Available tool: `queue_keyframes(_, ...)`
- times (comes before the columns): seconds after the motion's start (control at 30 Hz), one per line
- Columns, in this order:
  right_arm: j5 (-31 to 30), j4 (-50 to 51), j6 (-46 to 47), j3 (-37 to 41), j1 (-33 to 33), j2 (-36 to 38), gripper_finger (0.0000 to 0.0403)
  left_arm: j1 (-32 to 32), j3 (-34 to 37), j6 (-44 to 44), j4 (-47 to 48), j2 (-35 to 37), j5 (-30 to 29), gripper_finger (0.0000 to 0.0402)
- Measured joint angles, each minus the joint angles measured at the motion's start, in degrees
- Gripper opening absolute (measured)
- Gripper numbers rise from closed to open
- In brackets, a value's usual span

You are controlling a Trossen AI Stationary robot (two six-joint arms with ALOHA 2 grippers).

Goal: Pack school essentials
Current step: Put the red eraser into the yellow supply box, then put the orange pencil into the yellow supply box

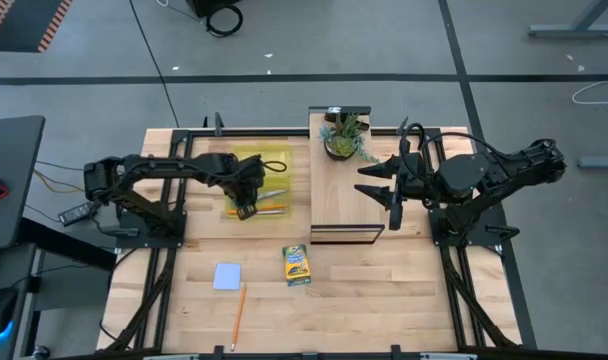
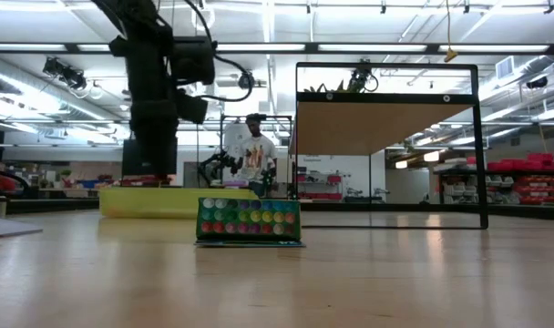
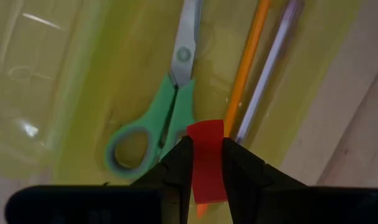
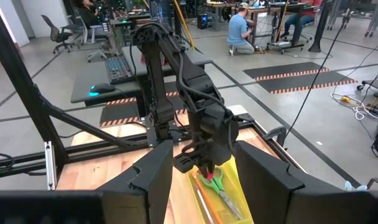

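A clear yellow tray (image 1: 272, 156) lies at the table's far left. In it are green-handled scissors (image 3: 156, 127), an orange pencil (image 3: 248, 62) and a pale thin stick (image 3: 273, 59). My left gripper (image 1: 246, 208) hangs over the tray's near end, shut on a small red eraser (image 3: 207, 163). On the bare table nearer the front lie the green-and-yellow crayon box (image 1: 297, 265), the pale blue notepad (image 1: 227, 276) and a second orange pencil (image 1: 238, 315). My right gripper (image 1: 386, 195) is open and empty above the wooden board (image 1: 339, 200). My left gripper pinches the red eraser between its two fingers (image 3: 176, 168), on the eraser's two long sides (image 3: 207, 134). The fingers point down from above. The eraser's red end sticks out past the fingertips, above the tray floor beside the scissors' handles; whether it touches the tray I cannot tell.
A potted green plant (image 1: 344, 138) stands on the far end of the light wooden board, whose black frame (image 2: 482, 146) rises upright in the low view. The crayon box (image 2: 250, 221) stands in front of the tray (image 2: 159, 200). People are in the room beyond the table.
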State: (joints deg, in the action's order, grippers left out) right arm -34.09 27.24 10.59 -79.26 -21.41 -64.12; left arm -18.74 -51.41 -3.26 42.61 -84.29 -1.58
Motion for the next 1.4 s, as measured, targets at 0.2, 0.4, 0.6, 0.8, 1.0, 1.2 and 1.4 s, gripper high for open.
queue_keyframes(0.2, -0.2, 0.0, 0.1, 0.0, 0.0, 0.0, 0.0180, 0.0, 2.7, 3.6, -2.7, 0.0, 0.2, 0.0072)
queue_keyframes(0.4, -0.4, 0.0, 0.7, 0.0, 0.0, 0.0, 0.0180, 0.0, 5.3, 7.5, -5.0, 0.0, 0.3, 0.0078)
queue_keyframes(0.6, -0.5, 0.0, 0.8, 0.0, 0.0, 0.0, 0.0180, 0.0, 6.2, 11.6, -6.1, 0.0, -0.1, 0.0077)
queue_keyframes(0.8, -0.5, 0.0, 0.8, 0.0, 0.0, 0.0, 0.0180, 0.0, 6.2, 11.9, -5.2, 0.0, -0.2, 0.0090)
queue_keyframes(1.0, -0.5, 0.0, 0.8, 0.0, 0.0, 0.0, 0.0180, 0.0, 6.2, 12.1, -3.8, 0.0, -0.3, 0.0127)
queue_keyframes(1.2, -0.5, 0.0, 0.8, 0.0, 0.0, 0.0, 0.0180, 0.0, 4.6, 9.4, -1.1, 0.0, -0.3, 0.0172)
queue_keyframes(1.4, -0.5, 0.0, -0.1, 0.0, 0.0, 0.0, 0.0180, 4.0, -0.5, 3.6, 3.5, 1.9, 0.4, 0.0187)
